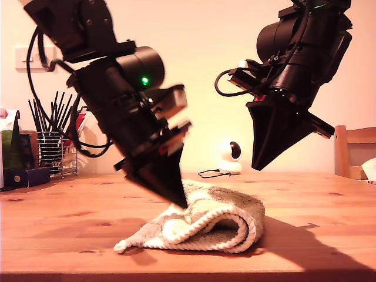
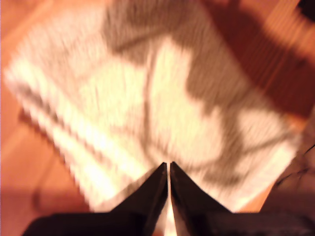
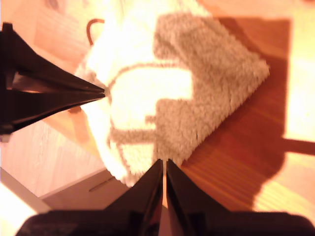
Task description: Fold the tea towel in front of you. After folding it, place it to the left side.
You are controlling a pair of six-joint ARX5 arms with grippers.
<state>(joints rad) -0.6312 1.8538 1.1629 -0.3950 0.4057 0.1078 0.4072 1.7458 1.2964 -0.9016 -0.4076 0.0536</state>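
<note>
Terry towel [image 1: 205, 223], soft, light and folded, lies beneath my first gripper [image 1: 179, 202], tips together touching it, and my raised, closed second gripper [image 1: 258, 164]; likely best pinched at its ribbed hem.

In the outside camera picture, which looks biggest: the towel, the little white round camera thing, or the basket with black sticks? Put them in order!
1. Towel, widest by far, though it lies nearest the camera, which helps.
2. Basket with its black sticks.
3. White camera, smallest, but it sits far back, so its real size is uncertain.
</note>
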